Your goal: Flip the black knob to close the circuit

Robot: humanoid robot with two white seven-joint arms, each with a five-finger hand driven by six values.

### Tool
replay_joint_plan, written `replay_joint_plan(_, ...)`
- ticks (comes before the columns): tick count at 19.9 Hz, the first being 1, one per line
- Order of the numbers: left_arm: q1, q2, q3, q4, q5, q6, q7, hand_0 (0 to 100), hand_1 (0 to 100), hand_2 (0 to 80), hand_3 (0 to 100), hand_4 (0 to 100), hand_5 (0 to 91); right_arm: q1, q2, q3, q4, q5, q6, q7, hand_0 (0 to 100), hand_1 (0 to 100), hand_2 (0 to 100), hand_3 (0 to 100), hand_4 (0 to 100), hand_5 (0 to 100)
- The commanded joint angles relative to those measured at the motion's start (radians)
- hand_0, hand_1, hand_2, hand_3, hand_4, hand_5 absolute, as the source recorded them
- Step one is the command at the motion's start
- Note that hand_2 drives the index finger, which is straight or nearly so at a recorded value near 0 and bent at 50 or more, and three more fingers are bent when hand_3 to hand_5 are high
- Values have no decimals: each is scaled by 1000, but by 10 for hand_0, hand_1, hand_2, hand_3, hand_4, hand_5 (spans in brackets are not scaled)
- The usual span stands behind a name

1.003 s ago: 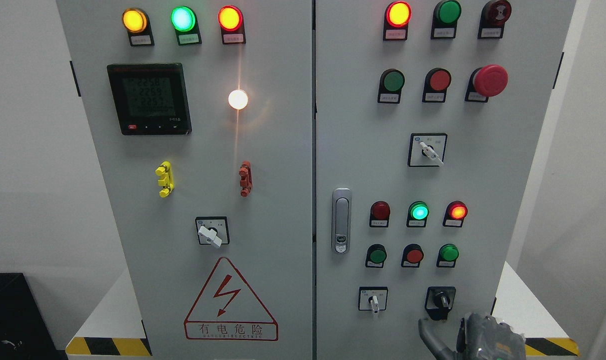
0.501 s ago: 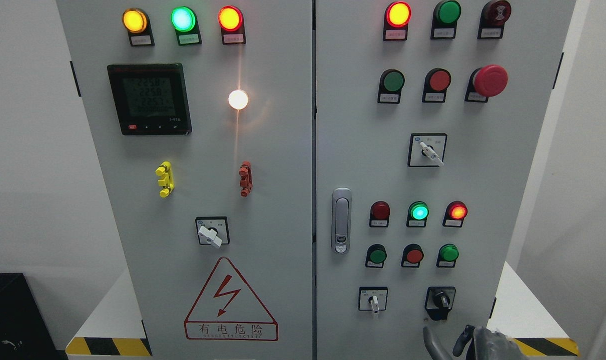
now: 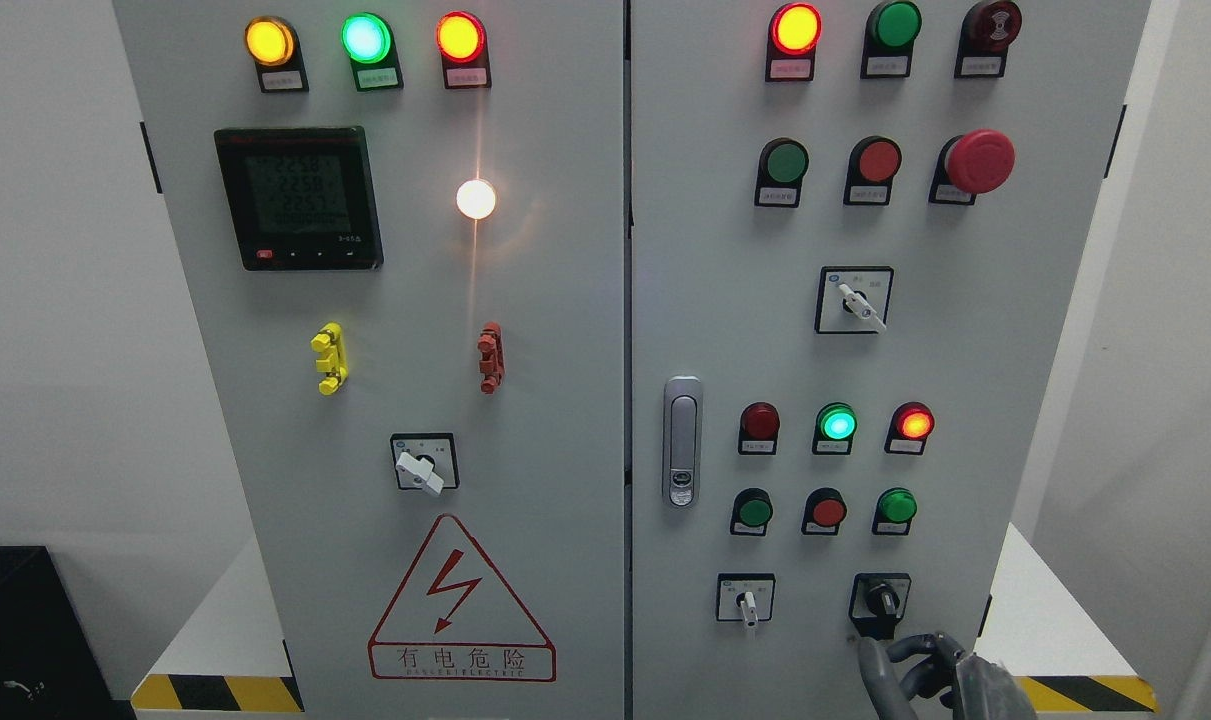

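At the lower right of the right-hand cabinet door [image 3: 865, 250], the black knob [image 3: 881, 600] sits in its dark housing, its pointer near upright, beside a small white-handled selector [image 3: 746, 603] to its left. Just below it, the right robot hand [image 3: 925, 675] enters from the bottom edge, grey fingers [image 3: 877, 672] curled upward toward the knob. The fingertips appear close under the housing but apart from the knob itself; the hand is loosely curled and grasps nothing. This posture, judged from the task, suits an approach from beneath, so that finger and thumb can bracket the knob and turn it. The left robot hand is not in view.

Above the knob, a row of three indicator lamps [image 3: 837, 424] shows the green and the right red lit; three push buttons [image 3: 827, 511] sit beneath them. A door latch [image 3: 681, 440] stands to the left.

The cabinet rests on a white surface [image 3: 1045, 610] edged with yellow-and-black hazard tape [image 3: 215, 692]. Plain white walls [image 3: 55, 300] stand at either side, and a black object [image 3: 15, 630] occupies the lower left corner.
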Motion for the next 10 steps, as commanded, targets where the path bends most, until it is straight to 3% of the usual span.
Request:
replay_joint_plan(1,21,0,0,-23,0,1,0,120,556,0,0,0,0,50,-3,-10,-40,-254,-66,-54,0,0,227,414,403,377)
replay_joint_plan(4,21,1,0,-23,0,1,0,120,556,0,0,0,0,79,-3,-12,-40,-380,-120,-86,0,0,185,357,347,330)
replay_joint_plan(10,21,0,0,-23,0,1,0,120,556,0,0,0,0,154,-6,-26,-40,-515,-221,-88,0,0,107,265,245,190)
